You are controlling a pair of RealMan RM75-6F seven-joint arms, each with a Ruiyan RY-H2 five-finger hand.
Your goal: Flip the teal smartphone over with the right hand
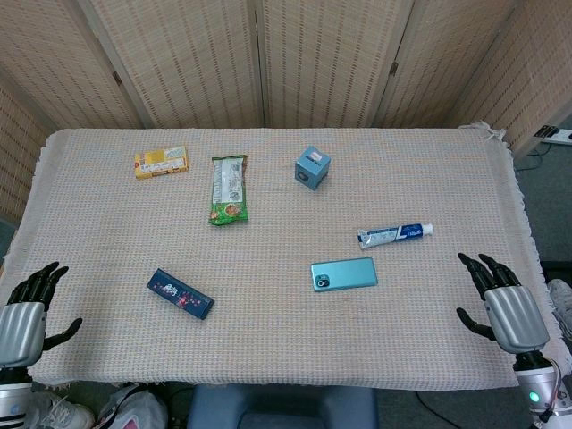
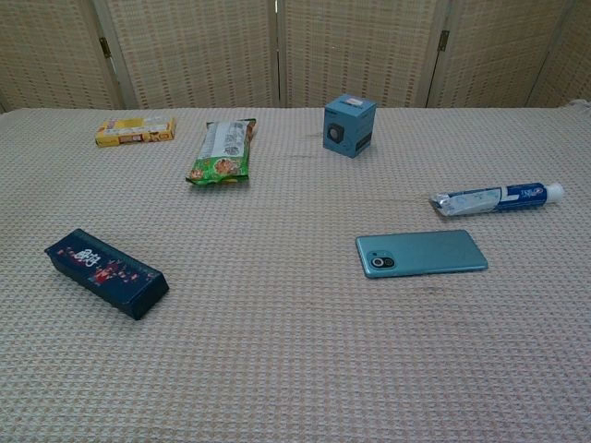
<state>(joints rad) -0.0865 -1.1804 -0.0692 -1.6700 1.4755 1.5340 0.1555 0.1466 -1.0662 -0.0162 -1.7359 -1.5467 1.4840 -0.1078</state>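
Observation:
The teal smartphone [image 1: 344,273] [image 2: 421,253] lies flat on the woven tablecloth, right of centre, back side up with its camera lens at the left end. My right hand [image 1: 502,304] hovers at the table's right front edge, well to the right of the phone, fingers spread and holding nothing. My left hand [image 1: 27,312] hovers at the left front corner, also spread and empty. Neither hand shows in the chest view.
A toothpaste tube [image 1: 395,234] lies just behind the phone. A small blue box [image 1: 313,167], a green snack bag [image 1: 229,189] and a yellow box [image 1: 162,162] sit further back. A dark blue box [image 1: 180,293] lies at the front left.

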